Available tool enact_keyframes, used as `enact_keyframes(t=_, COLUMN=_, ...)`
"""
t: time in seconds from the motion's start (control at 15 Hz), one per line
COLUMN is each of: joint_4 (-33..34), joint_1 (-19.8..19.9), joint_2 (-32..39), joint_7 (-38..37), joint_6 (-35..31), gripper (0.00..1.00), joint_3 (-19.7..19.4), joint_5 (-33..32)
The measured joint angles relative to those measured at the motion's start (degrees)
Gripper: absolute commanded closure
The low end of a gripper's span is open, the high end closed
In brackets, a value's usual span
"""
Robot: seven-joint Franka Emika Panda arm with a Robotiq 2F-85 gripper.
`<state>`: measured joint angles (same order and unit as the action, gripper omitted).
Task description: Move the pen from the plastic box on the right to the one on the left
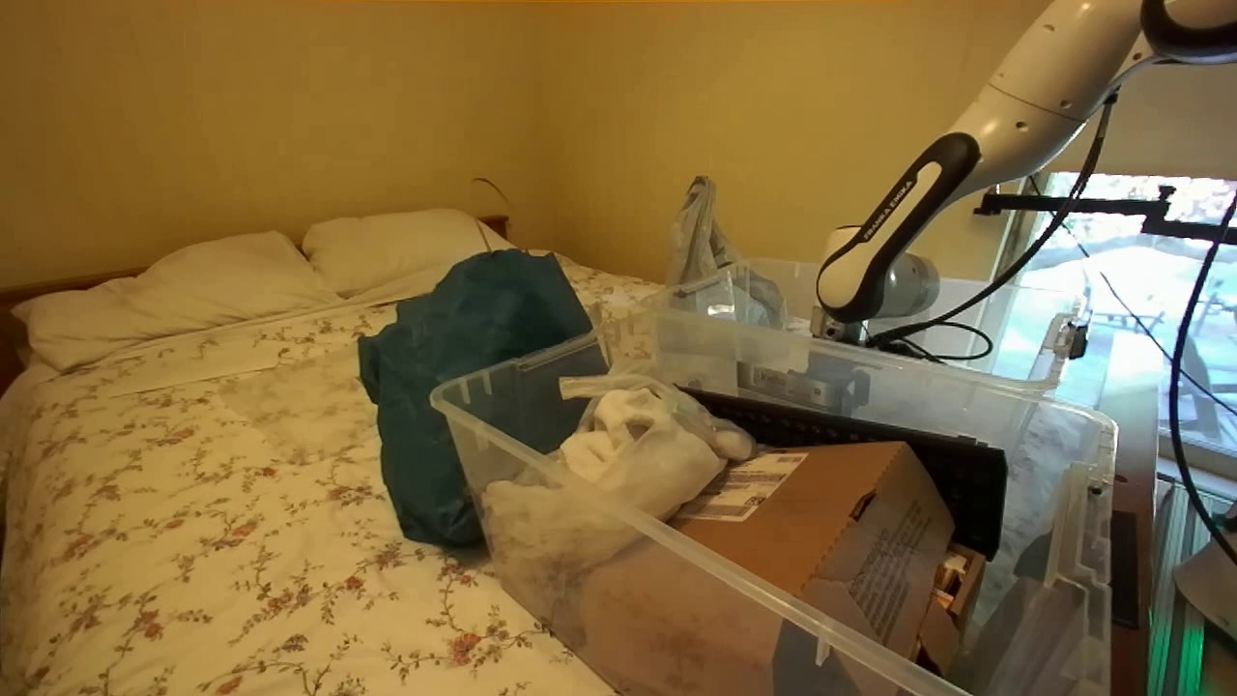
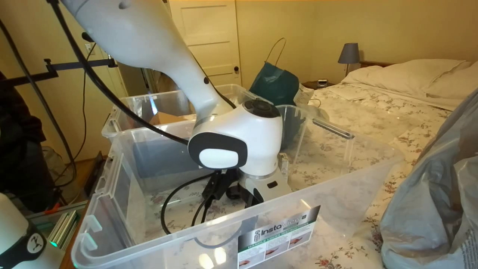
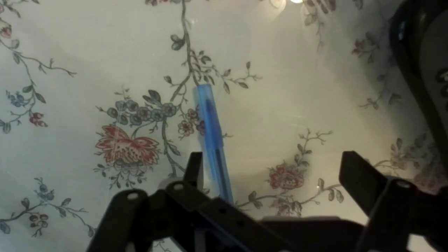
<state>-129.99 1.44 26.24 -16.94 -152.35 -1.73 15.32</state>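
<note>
A blue capped pen [image 3: 211, 129] lies on the flower-patterned surface in the wrist view. My gripper [image 3: 273, 154] is open and empty, with its fingers wide apart. The pen lies nearer the left finger in the wrist view, just inside it, and its lower end is hidden behind the gripper. The arm reaches down into a clear plastic box [image 2: 358, 194] with a printed label. This box also shows behind in an exterior view [image 1: 966, 290]. The second clear plastic box [image 1: 773, 590] stands beside it and shows in both exterior views [image 2: 130, 99]. The pen cannot be made out in the exterior views.
The second box holds a cardboard carton [image 1: 821, 512], a white plastic bag [image 1: 638, 454] and a black keyboard [image 1: 976, 483]. A teal bag [image 1: 474, 329] stands beside the boxes on the bed [image 1: 242, 541]. A grey plastic bag [image 2: 429, 209] stands beside the labelled box.
</note>
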Motion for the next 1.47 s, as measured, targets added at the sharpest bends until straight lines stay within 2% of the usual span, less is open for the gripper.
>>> enact_keyframes(t=0.13, joint_4=-0.4, joint_1=-3.1, joint_2=0.5, joint_7=-3.5, joint_6=-2.8, gripper=0.0, joint_3=-2.4, joint_5=-2.7)
enact_keyframes(t=0.4, joint_4=0.1, joint_1=-10.2, joint_2=2.5, joint_7=-10.6, joint_6=-4.8, gripper=0.0, joint_3=-10.6, joint_5=-12.0)
enact_keyframes(t=0.53, joint_4=0.8, joint_1=-11.4, joint_2=3.8, joint_7=-10.9, joint_6=-4.7, gripper=0.23, joint_3=-12.6, joint_5=-14.1)
enact_keyframes(t=0.67, joint_4=1.8, joint_1=-11.4, joint_2=4.8, joint_7=-10.8, joint_6=-4.3, gripper=0.4, joint_3=-12.4, joint_5=-14.3)
enact_keyframes(t=1.2, joint_4=4.7, joint_1=-10.9, joint_2=5.0, joint_7=-10.3, joint_6=0.9, gripper=0.95, joint_3=-11.8, joint_5=-14.3)
enact_keyframes(t=1.27, joint_4=5.1, joint_1=-10.7, joint_2=5.0, joint_7=-10.3, joint_6=1.7, gripper=1.0, joint_3=-11.7, joint_5=-14.3)
enact_keyframes(t=1.47, joint_4=6.3, joint_1=-9.9, joint_2=5.0, joint_7=-10.5, joint_6=4.7, gripper=0.96, joint_3=-11.4, joint_5=-14.2)
